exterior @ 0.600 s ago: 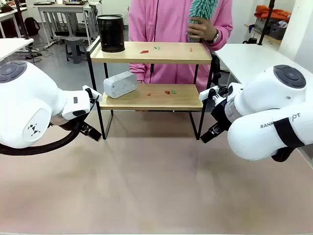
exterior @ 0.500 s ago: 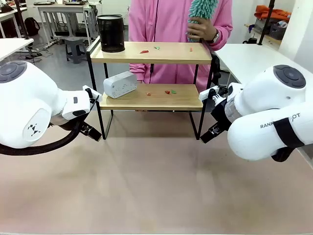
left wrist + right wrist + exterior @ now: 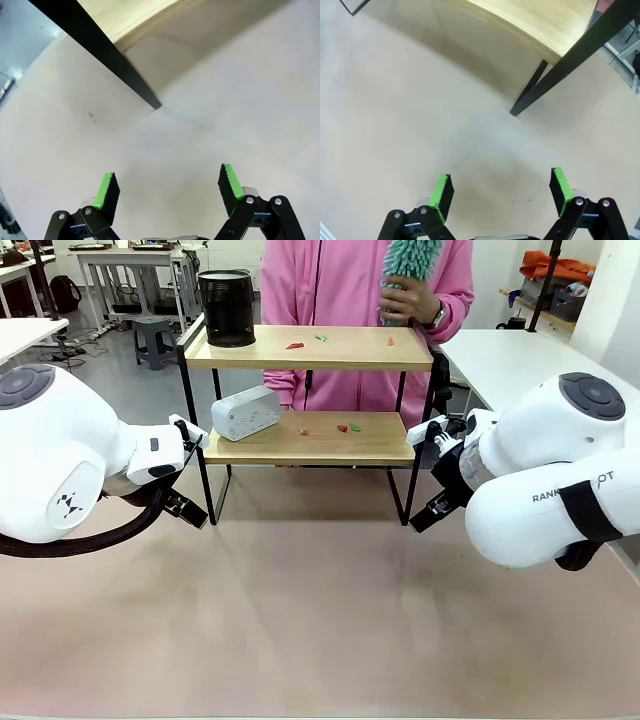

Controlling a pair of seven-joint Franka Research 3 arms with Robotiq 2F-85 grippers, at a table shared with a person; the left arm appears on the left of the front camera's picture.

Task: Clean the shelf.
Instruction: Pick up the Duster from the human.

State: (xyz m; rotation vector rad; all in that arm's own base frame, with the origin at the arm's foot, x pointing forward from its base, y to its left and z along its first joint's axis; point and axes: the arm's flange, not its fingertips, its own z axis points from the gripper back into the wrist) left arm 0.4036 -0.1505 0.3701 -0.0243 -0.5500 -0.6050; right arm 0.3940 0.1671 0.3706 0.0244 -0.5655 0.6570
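The left jaws and the right jaws both stand wide and empty, their ribbed green pads (image 3: 107,190) (image 3: 559,186) angled down at the smooth beige tabletop (image 3: 320,630). The rounded white arms crouch low with their wrists tucked inward. Just ahead of each pair is a thin black metal leg of the shelf (image 3: 350,350), which stands between them. Small red and green scraps (image 3: 342,428) lie on its two pale wooden boards. Beyond it, a person's hand (image 3: 408,302) holds a fluffy teal duster (image 3: 410,258) upright.
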